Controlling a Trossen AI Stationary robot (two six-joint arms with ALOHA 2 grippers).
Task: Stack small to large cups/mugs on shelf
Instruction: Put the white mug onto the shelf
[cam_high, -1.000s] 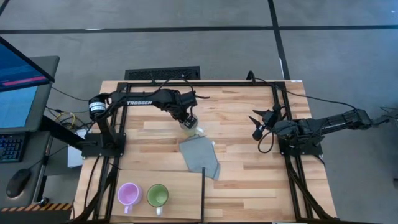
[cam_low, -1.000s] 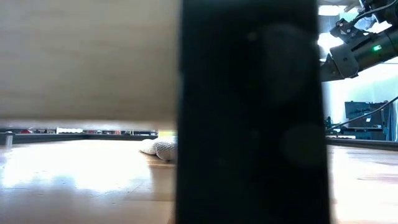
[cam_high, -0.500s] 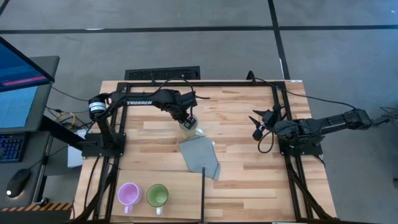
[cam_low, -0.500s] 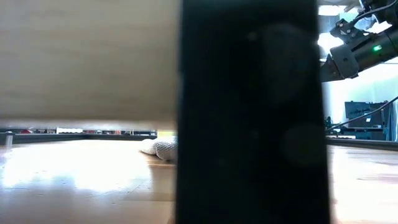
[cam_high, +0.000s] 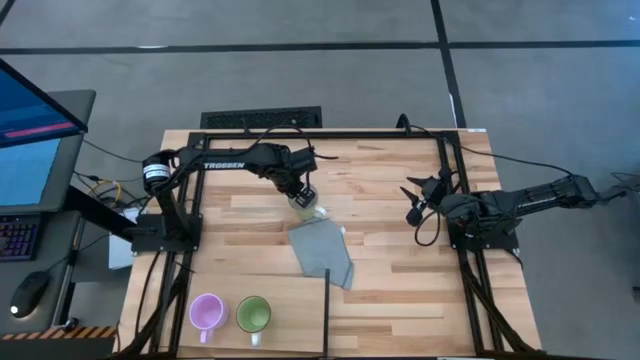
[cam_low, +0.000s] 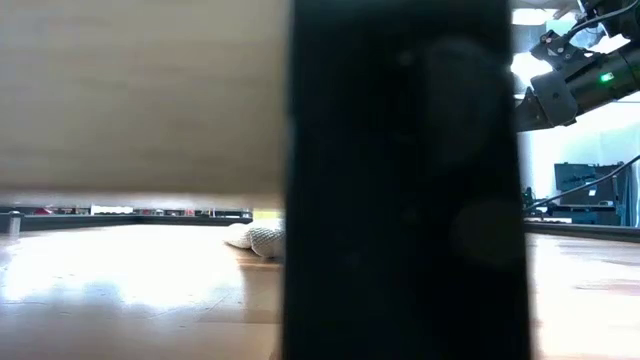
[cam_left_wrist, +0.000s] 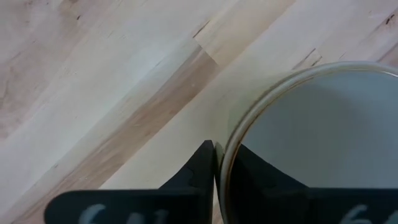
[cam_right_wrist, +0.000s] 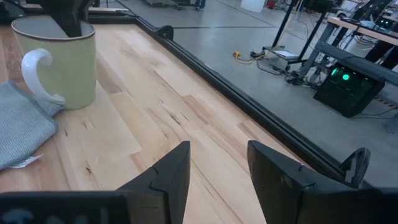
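The left gripper (cam_high: 303, 196) straddles the cream mug's (cam_high: 311, 207) rim, one finger inside, jaws grasping it mid-tabletop; the shelf (cam_high: 290, 295) lies near-left. The right gripper (cam_high: 415, 203) waits released, farther off.

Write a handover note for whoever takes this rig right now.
Left gripper: jaws straddling the rim of the cream-white ceramic mug, one inside, one outside; mug stands on the striped tabletop beside the grey folded cloth.
Right gripper: open, empty, waiting at the right side.
Done: light purple mug and green mug sit side by side on the pale wooden shelf.
Left: cream mug to shelf.
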